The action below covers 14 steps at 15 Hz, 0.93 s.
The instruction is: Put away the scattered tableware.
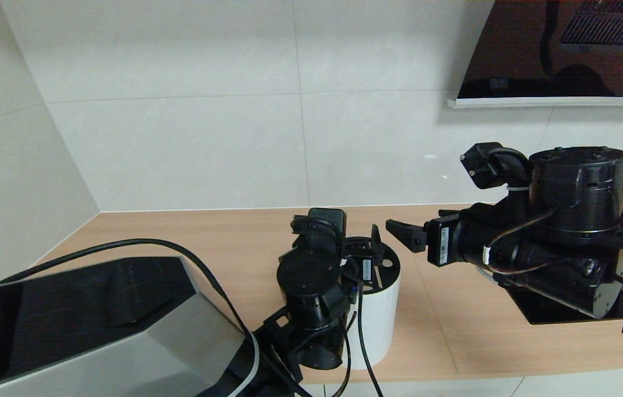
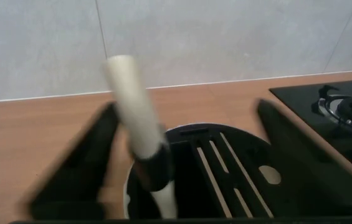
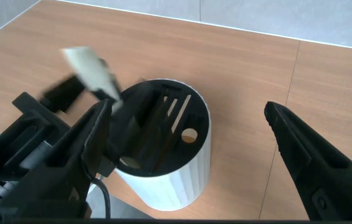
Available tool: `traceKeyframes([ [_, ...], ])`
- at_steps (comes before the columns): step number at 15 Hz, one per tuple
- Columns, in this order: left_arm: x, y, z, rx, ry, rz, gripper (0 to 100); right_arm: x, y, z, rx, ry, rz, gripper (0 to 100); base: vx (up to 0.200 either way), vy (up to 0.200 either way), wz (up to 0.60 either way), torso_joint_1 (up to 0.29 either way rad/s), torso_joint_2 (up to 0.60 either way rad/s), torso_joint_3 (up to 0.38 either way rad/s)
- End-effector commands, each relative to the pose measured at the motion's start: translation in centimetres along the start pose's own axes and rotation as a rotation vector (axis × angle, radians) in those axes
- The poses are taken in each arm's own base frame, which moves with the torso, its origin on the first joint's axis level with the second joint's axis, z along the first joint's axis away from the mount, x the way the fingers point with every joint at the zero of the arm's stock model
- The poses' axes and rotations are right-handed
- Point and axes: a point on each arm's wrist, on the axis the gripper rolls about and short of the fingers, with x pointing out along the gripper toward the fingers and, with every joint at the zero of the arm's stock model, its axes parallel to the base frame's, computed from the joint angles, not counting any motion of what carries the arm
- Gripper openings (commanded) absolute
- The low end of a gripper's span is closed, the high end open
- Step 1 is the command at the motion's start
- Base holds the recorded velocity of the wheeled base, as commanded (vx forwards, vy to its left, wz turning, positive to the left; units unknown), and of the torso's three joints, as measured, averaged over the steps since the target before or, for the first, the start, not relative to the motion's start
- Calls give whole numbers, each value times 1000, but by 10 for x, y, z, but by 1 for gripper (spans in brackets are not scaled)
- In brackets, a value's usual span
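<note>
A white round holder (image 1: 380, 322) with a black slotted top (image 2: 225, 168) stands on the wooden counter. A cream-handled utensil (image 2: 129, 102) with a black collar stands tilted in one of its slots. My left gripper (image 1: 369, 259) hovers right over the holder, open; its fingers (image 2: 76, 168) are spread wide on either side of the handle (image 3: 91, 71). My right gripper (image 1: 399, 229) hangs just right of the holder, a little above its top, open and holding nothing. From the right wrist, its fingers (image 3: 313, 155) frame the holder (image 3: 169, 171) below.
A black cooktop (image 2: 344, 106) lies on the counter (image 1: 223, 231) to the holder's right, under my right arm (image 1: 554, 311). A dark range hood (image 1: 559, 49) hangs on the tiled wall above it. Bare counter stretches to the holder's left and behind it.
</note>
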Motion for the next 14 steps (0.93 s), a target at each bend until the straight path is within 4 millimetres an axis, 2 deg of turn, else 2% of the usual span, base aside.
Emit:
traceKeyframes([
  [1, -13, 10, 32, -32, -42, -4, 100, -1, 0, 1, 1, -6, 2, 100, 0, 0, 0, 0, 0, 0],
  [5, -51, 53, 85, 0, -39, -64, 100, -10, -8, 7, -25, -38, -54, 100, 0, 0, 0, 0, 0, 0],
  [8, -99, 90, 122, -3, -42, -73, 100, -38, -32, 23, -49, -110, -125, 100, 0, 0, 0, 0, 0, 0],
  [11, -137, 137, 139, -9, -58, -5, 100, -74, -38, 21, -45, -149, -128, 100, 0, 0, 0, 0, 0, 0],
  [12, -144, 145, 141, -11, -65, 12, 100, -79, -39, 21, -44, -155, -128, 100, 0, 0, 0, 0, 0, 0],
  [13, -169, 172, 139, -11, -84, 80, 100, -100, -42, 15, -39, -175, -134, 100, 0, 0, 0, 0, 0, 0],
  [14, -179, 181, 138, -11, -92, 100, 100, -108, -43, 14, -37, -186, -134, 100, 0, 0, 0, 0, 0, 0],
])
